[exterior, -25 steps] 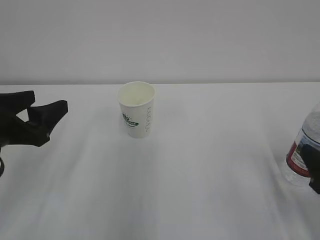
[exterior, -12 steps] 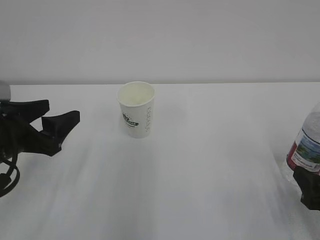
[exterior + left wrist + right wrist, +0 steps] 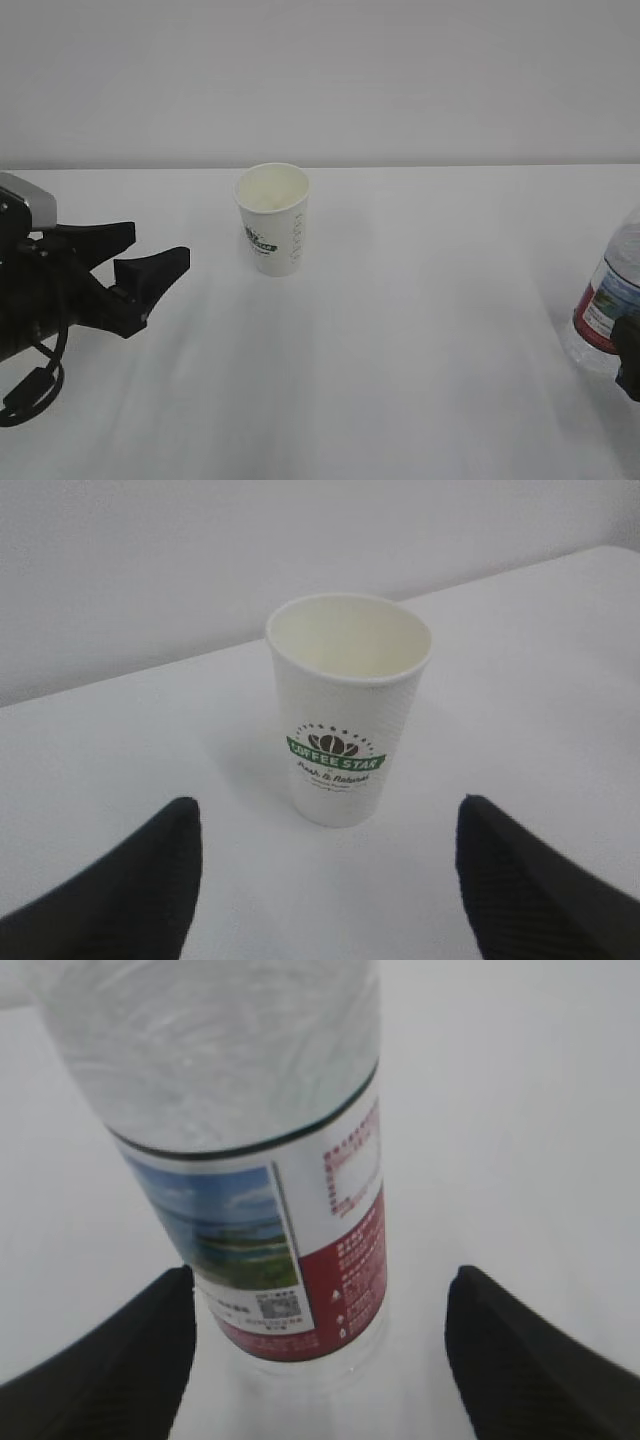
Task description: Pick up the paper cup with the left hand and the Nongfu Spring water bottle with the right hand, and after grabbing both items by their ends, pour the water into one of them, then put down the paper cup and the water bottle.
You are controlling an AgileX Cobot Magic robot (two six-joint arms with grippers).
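With both pincers spread and empty, the cup ahead of the left pincer could tip if a finger clips it, while the bottle, close between the right pincer's fingers, could topple if nudged.

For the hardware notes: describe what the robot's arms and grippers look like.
The left gripper is matte black with two wedge-shaped fingers, on a black arm with a grey box-shaped camera at its wrist and a loose black cable looping below. In the wrist views the fingers show a fine ribbed texture. Of the right gripper only black fingers show.
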